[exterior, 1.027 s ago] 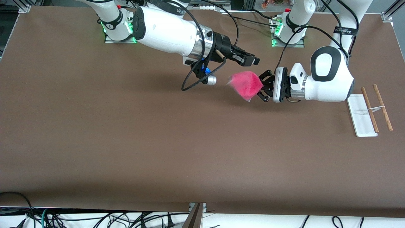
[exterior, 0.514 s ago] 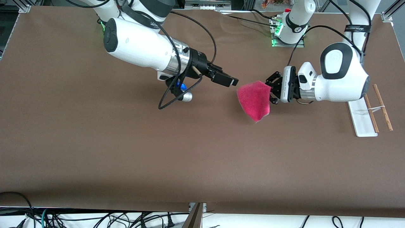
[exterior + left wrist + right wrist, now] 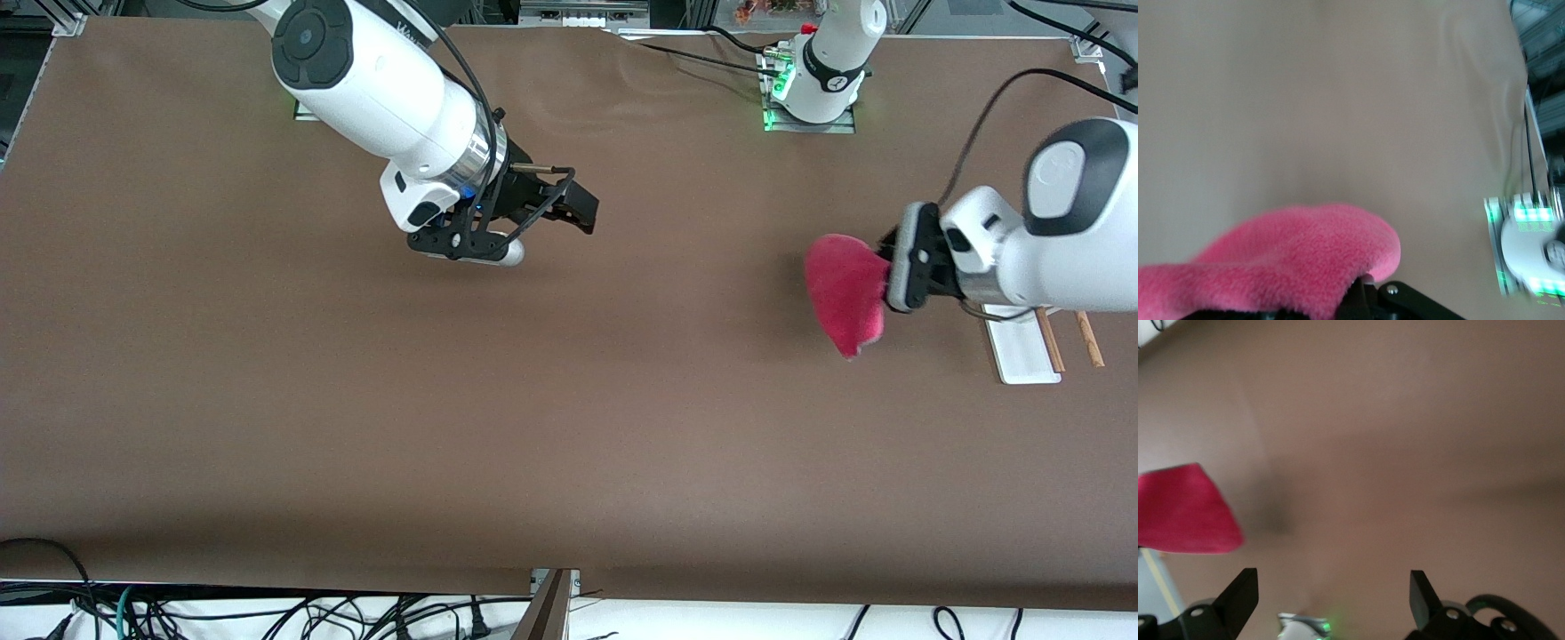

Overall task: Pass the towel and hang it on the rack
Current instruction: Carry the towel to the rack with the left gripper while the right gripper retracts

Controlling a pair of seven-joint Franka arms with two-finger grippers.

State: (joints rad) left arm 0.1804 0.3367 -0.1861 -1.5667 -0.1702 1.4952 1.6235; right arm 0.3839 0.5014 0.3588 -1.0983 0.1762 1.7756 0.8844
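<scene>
Your left pincer [image 3: 882, 276] pinches one edge of the limp, light pink-red terry towel [image 3: 843, 293], which sags below it; your right pincer [image 3: 582, 211] waits spread.

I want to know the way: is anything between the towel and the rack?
Only the left gripper holding the towel; the front view shows the rack beside it.

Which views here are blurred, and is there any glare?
Front view: sharp, evenly lit, no glare; the towel casts a soft shadow on the table. Left wrist view: towel close and soft, the background smeared. Right wrist view: fingers sharp, only the background blurred.
</scene>
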